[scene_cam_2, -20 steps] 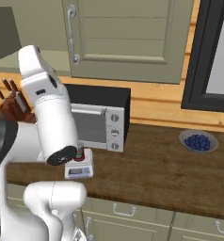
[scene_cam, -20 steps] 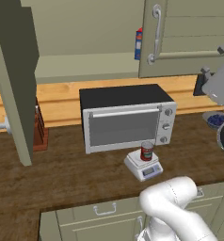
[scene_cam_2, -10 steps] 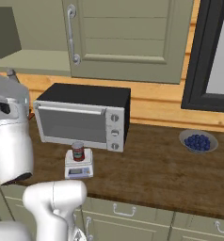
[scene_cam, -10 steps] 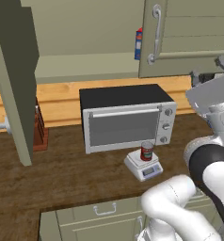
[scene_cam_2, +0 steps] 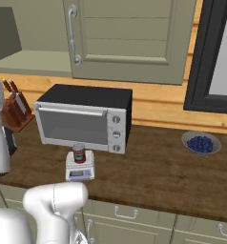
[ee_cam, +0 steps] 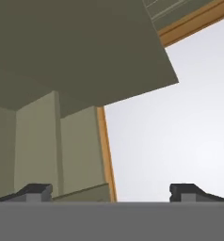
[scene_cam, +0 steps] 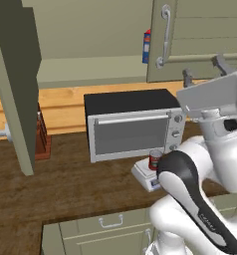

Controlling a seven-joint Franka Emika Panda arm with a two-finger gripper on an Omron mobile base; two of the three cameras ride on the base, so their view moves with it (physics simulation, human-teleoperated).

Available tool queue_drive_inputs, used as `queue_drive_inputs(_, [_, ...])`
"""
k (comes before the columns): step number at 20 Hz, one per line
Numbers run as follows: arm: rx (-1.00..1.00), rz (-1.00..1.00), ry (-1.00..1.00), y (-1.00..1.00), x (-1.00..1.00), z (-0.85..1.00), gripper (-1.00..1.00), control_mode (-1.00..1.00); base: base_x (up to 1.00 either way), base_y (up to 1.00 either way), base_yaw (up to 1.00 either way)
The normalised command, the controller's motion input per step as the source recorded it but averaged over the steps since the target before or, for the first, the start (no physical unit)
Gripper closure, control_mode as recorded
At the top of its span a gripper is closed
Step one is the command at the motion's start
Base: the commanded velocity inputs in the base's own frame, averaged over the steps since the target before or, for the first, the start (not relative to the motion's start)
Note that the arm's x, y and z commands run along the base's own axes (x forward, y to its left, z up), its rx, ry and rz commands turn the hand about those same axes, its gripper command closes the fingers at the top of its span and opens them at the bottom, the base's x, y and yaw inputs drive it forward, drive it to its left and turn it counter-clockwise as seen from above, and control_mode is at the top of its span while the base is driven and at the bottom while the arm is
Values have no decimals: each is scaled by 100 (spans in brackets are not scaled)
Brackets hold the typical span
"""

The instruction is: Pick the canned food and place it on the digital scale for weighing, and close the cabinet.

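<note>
With the canned food (scene_cam_2: 79, 153) sitting on the digital scale (scene_cam_2: 80, 169), you are turning the wide-spread, empty gripper (ee_cam: 109, 190) toward the cabinet (scene_cam: 200, 45), whose swung-out left door needs pushing shut.

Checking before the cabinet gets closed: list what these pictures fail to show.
- Digital scale: its display is too small to read in the right base view; in the left base view the arm covers part of it.
- Blue-and-red box: the cabinet's right door hides most of it, left base view.
- Cabinet's left door: cut off by the top and left edges.
- Hand: open, nothing between the fingertips; its distance from either door can't be told.
</note>
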Motion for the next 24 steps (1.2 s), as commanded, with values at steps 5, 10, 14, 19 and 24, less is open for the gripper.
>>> queue_drive_inputs(5, [-11, 1, 39, 14, -100, 53, -100, -100, 0, 0, 0])
queue_drive_inputs(10, [-7, 0, 37, 76, -100, -32, -100, -100, 0, 0, 0])
queue_drive_inputs(14, [0, -9, 13, 100, -100, -74, -100, -100, 0, 0, 0])
queue_drive_inputs(19, [9, -36, 0, 100, -44, -98, -100, -100, 0, 0, 0])
queue_drive_inputs(24, [7, -40, -1, 100, 3, -62, -100, -100, 0, 0, 0])
